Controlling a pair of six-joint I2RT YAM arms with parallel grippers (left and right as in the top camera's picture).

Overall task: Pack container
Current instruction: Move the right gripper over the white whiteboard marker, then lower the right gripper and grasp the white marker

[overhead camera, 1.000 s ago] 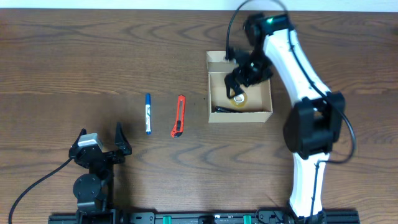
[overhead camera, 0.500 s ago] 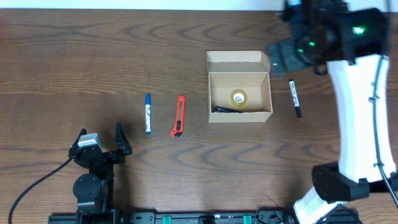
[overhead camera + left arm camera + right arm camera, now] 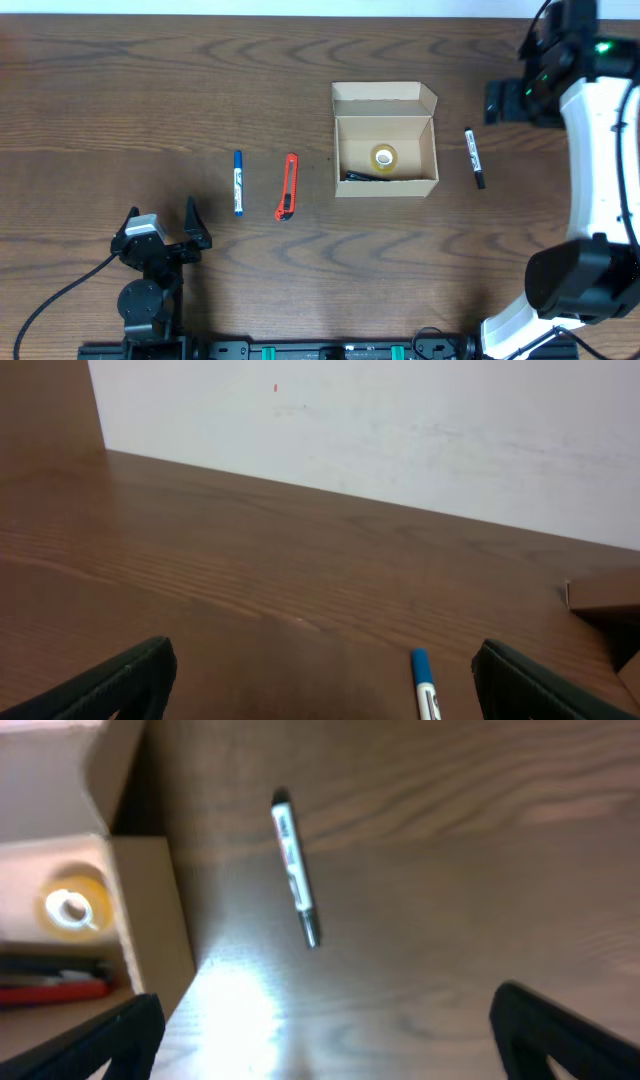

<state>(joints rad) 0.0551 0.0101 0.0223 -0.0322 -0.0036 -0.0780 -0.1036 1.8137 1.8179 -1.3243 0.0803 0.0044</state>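
The tan cardboard container (image 3: pixel 430 152) stands open at the table's middle right, with a roll of tape (image 3: pixel 384 157) and dark pens (image 3: pixel 372 176) inside; it also shows in the right wrist view (image 3: pixel 150 910). A black marker (image 3: pixel 474 157) lies on the table just right of the container and shows in the right wrist view (image 3: pixel 294 868). A blue marker (image 3: pixel 238 182) and a red utility knife (image 3: pixel 288 186) lie to the left. My right gripper (image 3: pixel 325 1040) is open and empty, high above the table near the black marker. My left gripper (image 3: pixel 165 238) is open and empty near the front edge.
The container's flap lid (image 3: pixel 383 94) stands open toward the far side. The blue marker's tip (image 3: pixel 424 680) shows between the left fingers in the left wrist view. A white wall (image 3: pixel 400 430) runs behind the table.
My right arm has lifted out of the container, leaving the tape inside, and swung right and up past the black marker. The left arm has not moved.
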